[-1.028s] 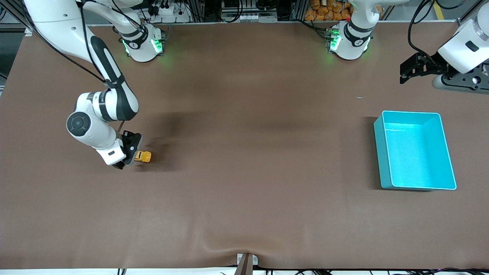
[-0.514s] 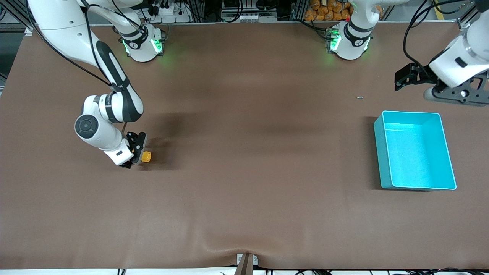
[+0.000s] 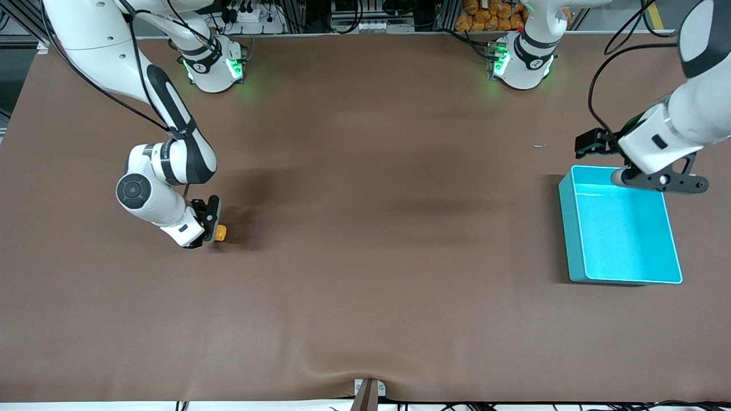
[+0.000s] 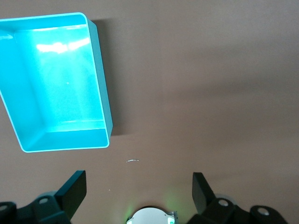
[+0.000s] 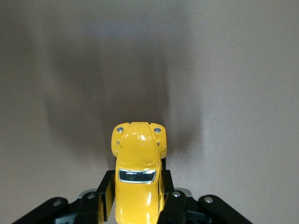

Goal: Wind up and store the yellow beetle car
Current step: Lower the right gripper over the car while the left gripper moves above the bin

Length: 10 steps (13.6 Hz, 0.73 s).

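Front view: right gripper (image 3: 210, 229) low at the brown table (image 3: 365, 257), toward the right arm's end, fingers closed on the sides of the yellow beetle car (image 3: 219, 232); only the car's nose visible past the black fingers, pointing toward the left arm's end. Car well apart from the turquoise bin (image 3: 575, 228), which sits at the left arm's end of the table. Left gripper (image 3: 594, 144) up in the air over bare table, just beside the bin's corner that lies farther from the front camera, holding nothing. Right wrist view: yellow beetle car (image 5: 138, 182) pinched between the two black fingers (image 5: 105, 198), rounded hood, small headlights and dark windscreen facing away from the wrist, dark shadow on the table ahead of it. Left wrist view: left gripper (image 4: 138, 191) with fingertips (image 4: 74, 190) spread wide apart and nothing between them, turquoise bin (image 4: 103, 98) below with a pale, bare floor, a tiny light scrap (image 4: 132, 161) on the table near the bin.
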{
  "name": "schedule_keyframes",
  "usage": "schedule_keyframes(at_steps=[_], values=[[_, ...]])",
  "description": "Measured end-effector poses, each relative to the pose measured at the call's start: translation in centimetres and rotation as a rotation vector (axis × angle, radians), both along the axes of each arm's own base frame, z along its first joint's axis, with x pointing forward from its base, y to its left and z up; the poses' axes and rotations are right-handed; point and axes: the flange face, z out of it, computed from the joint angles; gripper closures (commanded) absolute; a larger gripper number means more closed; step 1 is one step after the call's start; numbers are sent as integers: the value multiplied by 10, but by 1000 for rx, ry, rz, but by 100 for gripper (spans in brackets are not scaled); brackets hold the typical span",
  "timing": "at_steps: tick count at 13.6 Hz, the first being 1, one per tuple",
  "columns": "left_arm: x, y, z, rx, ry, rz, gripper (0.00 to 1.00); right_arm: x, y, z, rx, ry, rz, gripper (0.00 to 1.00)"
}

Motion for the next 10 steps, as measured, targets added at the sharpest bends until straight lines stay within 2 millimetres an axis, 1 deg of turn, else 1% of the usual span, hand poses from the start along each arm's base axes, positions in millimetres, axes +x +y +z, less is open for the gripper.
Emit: schedule_keyframes(at_steps=[2,5,8,10], values=[[0,-8,-7,5,-1,17,0,0,1,0,1,0,23,71],[0,-15,-11,6,-18,32,0,0,9,0,1,0,60,71],[3,-17,-24,15,-36,99,0,1,2,0,-3,3,53,71],[3,-23,-30,29,-42,180,0,1,0,0,-4,4,51,71]])
